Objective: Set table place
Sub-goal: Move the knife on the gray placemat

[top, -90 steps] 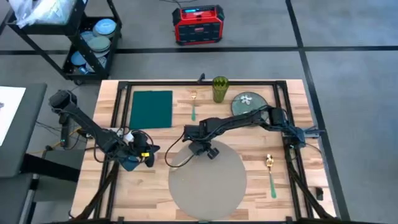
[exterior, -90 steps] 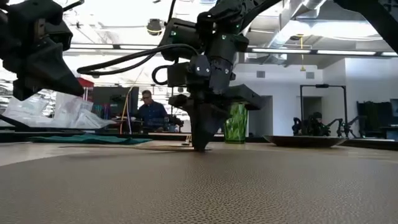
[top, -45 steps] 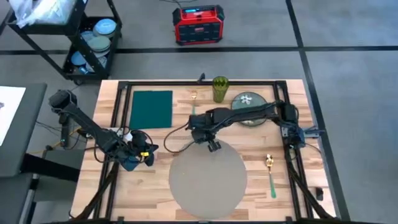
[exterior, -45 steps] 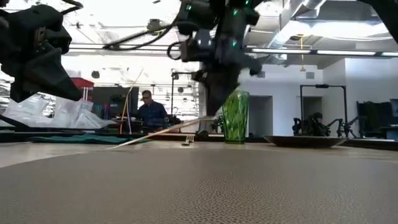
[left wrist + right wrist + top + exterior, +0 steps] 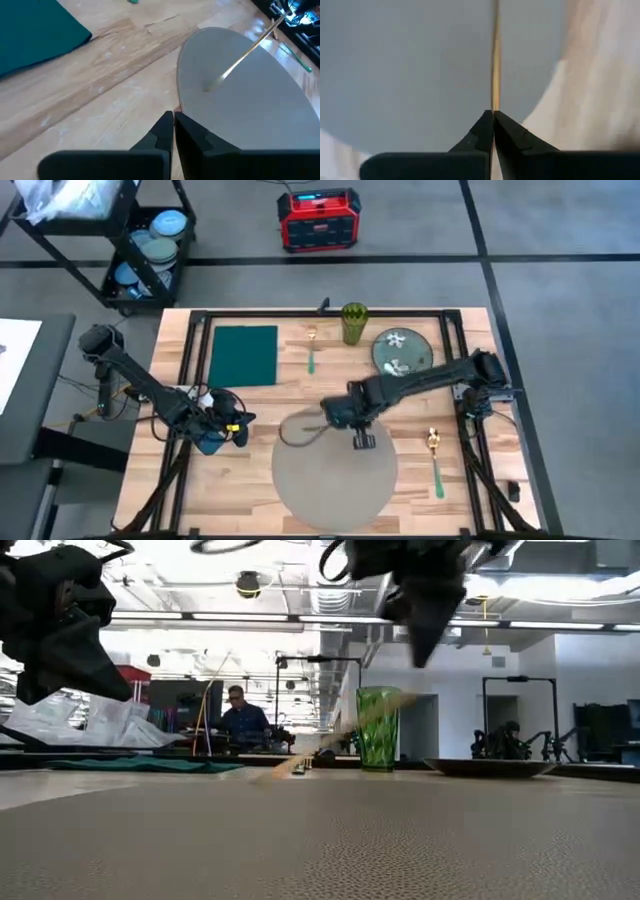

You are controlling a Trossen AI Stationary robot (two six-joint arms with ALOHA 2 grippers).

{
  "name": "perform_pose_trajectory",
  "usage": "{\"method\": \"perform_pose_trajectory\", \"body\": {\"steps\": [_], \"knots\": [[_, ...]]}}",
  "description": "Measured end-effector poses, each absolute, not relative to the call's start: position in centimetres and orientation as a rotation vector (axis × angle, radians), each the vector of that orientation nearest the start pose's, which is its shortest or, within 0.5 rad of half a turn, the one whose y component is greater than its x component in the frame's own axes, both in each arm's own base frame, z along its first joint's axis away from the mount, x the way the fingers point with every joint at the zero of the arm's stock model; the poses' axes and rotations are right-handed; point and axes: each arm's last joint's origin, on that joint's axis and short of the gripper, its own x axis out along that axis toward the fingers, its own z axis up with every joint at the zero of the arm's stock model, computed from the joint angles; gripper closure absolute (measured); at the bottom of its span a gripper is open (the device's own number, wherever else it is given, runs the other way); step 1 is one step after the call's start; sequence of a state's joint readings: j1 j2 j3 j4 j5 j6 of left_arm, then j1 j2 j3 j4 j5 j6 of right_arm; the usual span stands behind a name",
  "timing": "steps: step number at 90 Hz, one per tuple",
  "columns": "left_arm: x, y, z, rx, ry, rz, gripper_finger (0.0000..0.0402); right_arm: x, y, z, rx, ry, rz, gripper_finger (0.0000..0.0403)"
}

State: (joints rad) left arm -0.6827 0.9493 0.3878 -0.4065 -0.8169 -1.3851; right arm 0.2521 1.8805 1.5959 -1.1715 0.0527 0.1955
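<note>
The round grey placemat lies flat on the wooden table, near its front edge. Above the mat's far part hangs my right gripper, shut on a thin golden piece of cutlery seen edge-on. I cannot tell what kind it is. It slants down toward the table's left. My left gripper is shut on nothing, just left of the mat. My right gripper pinches one end of the golden cutlery between its two fingertips, and the piece runs straight on from them. The fingers point down from above. The piece hangs slanted below them, its free end low over the mat. Whether it touches, I cannot tell.
At the far side of the table stand a green glass and a floral plate, with a green-handled fork and a dark green napkin to their left. A spoon lies right of the mat. A cart stands beyond the table.
My right gripper has risen from the table at the mat's far-left edge. It has gone toward the right and near edges, over the mat. The golden piece came up by its held end first, and now hangs slanted.
</note>
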Motion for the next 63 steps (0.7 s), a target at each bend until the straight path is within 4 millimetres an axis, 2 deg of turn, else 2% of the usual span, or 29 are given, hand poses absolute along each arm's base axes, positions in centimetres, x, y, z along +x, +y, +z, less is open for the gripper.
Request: {"method": "perform_pose_trajectory", "body": {"steps": [13, 21, 32, 47, 63], "knots": [[13.4, -8.2, 16.6, -0.687, 0.461, 0.553, 0.0402, 33.7, 12.8, 22.9, 0.003, 1.47, -0.022, 0.0403], [13.5, -8.2, 16.7, -0.719, 0.448, 0.552, 0.0402, 33.4, 13.9, 22.1, 0.081, 1.455, -0.039, 0.0403], [14.1, -8.5, 17.1, -0.784, 0.397, 0.53, 0.0402, 34.0, 13.6, 22.3, 0.058, 1.377, -0.1, 0.0403], [16.3, -9.3, 17.5, -0.797, 0.362, 0.407, 0.0402, 34.8, 11.8, 22.2, 0.042, 1.334, -0.189, 0.04], [18.8, -10.5, 15.9, -0.746, 0.463, 0.225, 0.0402, 34.5, 10.8, 20.0, 0.138, 1.383, -0.194, 0.035]]}}
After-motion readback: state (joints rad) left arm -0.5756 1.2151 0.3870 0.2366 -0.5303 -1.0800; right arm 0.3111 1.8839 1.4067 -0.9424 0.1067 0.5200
